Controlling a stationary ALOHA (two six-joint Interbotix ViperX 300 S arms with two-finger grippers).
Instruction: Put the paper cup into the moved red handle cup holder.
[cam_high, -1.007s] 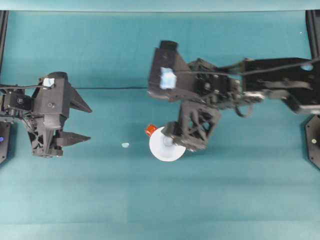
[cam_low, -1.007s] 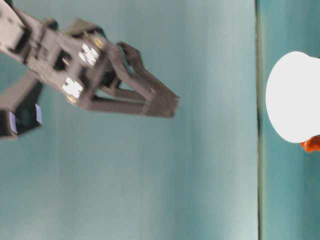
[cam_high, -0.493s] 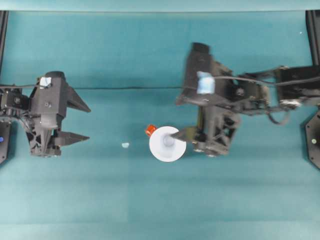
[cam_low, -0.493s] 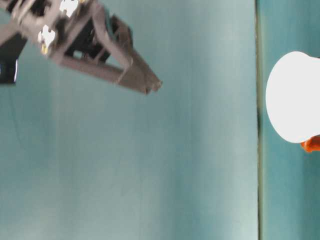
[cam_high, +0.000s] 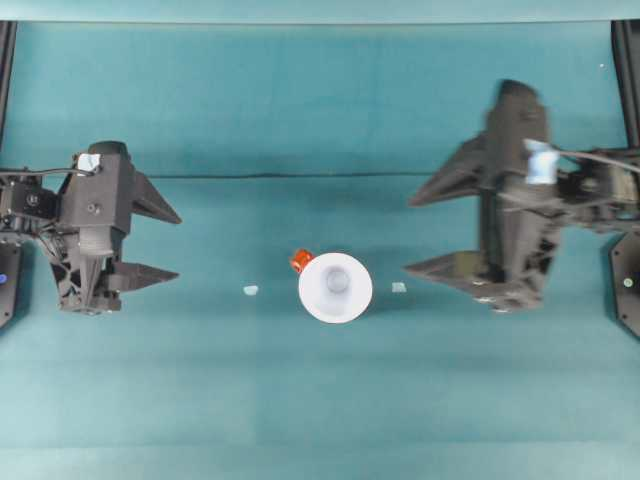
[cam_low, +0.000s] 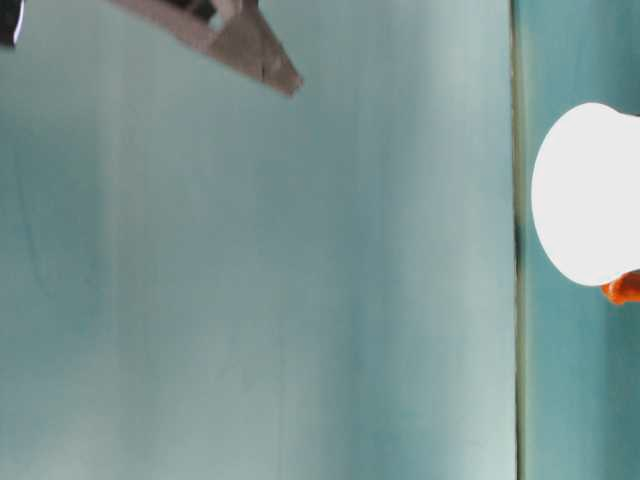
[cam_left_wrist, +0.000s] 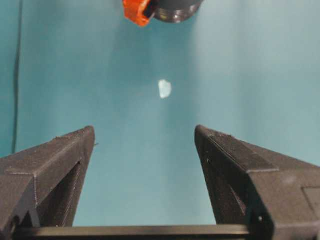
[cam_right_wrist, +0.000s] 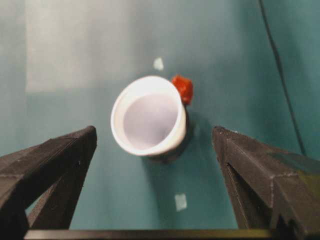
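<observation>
The white paper cup (cam_high: 335, 287) stands upright at mid-table, sitting in the red handle cup holder, whose red tab (cam_high: 301, 261) sticks out at its upper left. The cup hides most of the holder from above. The right wrist view shows the cup (cam_right_wrist: 149, 115) with the tab (cam_right_wrist: 183, 87) beside it. In the left wrist view the holder's black base (cam_left_wrist: 175, 9) and tab (cam_left_wrist: 137, 10) appear. My right gripper (cam_high: 410, 236) is open and empty, to the right of the cup. My left gripper (cam_high: 178, 245) is open and empty, far left.
One pale scrap (cam_high: 250, 290) lies left of the cup and another (cam_high: 399, 287) just right of it. A black cable (cam_high: 230, 177) runs across the teal table behind the cup. In the table-level view the cup (cam_low: 585, 195) and a right fingertip (cam_low: 250, 45) show.
The right gripper has left the cup's rim, opened wide and drawn back to the right. The cup stays in the holder. The left arm is still.
</observation>
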